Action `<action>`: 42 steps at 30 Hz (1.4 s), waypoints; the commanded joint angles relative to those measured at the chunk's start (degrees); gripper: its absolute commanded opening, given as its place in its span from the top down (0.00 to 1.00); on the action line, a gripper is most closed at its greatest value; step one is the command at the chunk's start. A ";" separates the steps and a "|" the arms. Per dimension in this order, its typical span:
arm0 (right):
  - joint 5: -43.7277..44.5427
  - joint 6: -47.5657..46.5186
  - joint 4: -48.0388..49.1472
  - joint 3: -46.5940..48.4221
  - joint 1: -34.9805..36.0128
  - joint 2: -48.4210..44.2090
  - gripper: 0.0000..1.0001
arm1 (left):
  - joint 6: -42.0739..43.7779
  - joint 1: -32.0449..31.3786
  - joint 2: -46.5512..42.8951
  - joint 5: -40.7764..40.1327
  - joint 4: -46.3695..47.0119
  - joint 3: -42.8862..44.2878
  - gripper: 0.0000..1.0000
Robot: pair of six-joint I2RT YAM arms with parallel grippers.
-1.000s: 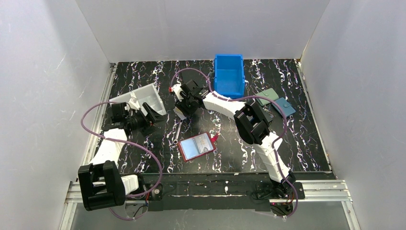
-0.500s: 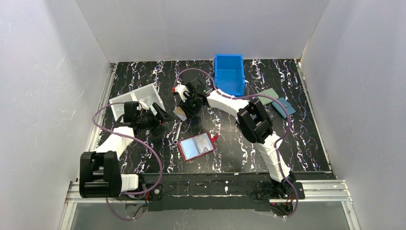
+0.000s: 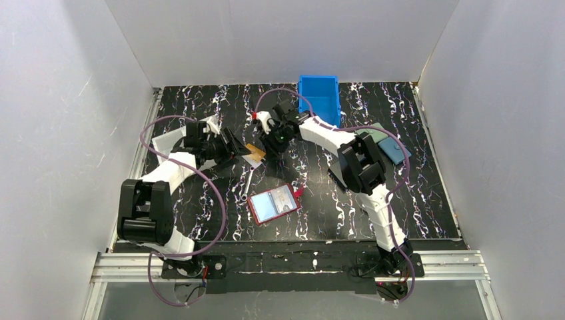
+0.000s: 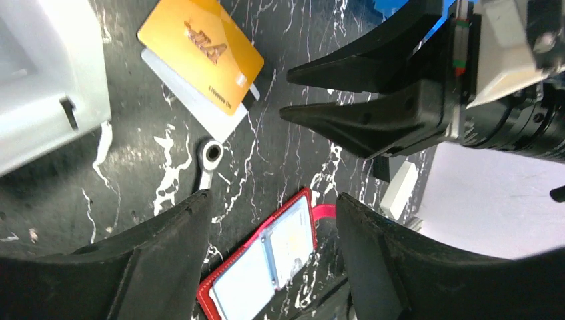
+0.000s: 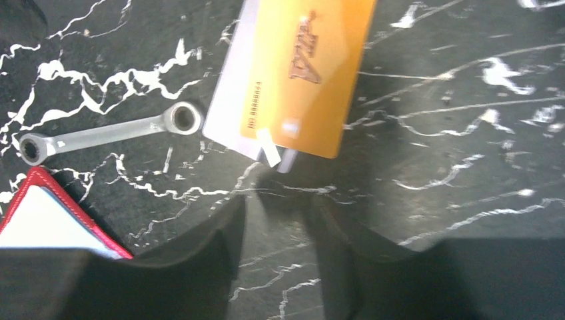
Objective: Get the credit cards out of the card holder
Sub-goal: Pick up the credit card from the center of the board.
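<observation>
On the black marbled worktop point(image 3: 426, 200), between the two arms, the orange card point(image 4: 201, 52) lies flat on top of the whitish card point(image 4: 188, 107). Both are outside the card holder point(image 3: 273, 204). The red holder lies open nearer the arm bases, its pale pockets facing up. A small wrench point(image 4: 207, 162) lies between it and the cards. The left jaws are spread wide and hold nothing, hanging above the worktop beside the cards. The right jaws are parted by a narrow gap and empty, their tips just beside the cards' edge.
</observation>
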 commanded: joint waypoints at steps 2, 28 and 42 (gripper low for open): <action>-4.50 10.02 7.16 0.20 -2.61 -1.98 0.60 | 8.27 -0.19 2.67 -1.85 -5.26 7.04 0.36; 0.02 27.51 13.24 -0.91 -2.00 4.66 0.91 | 26.80 -3.53 24.81 -10.86 -19.06 30.17 0.37; 0.89 26.37 11.90 -3.82 -2.11 3.93 0.92 | 26.83 -3.47 31.13 -10.97 -27.13 34.30 0.38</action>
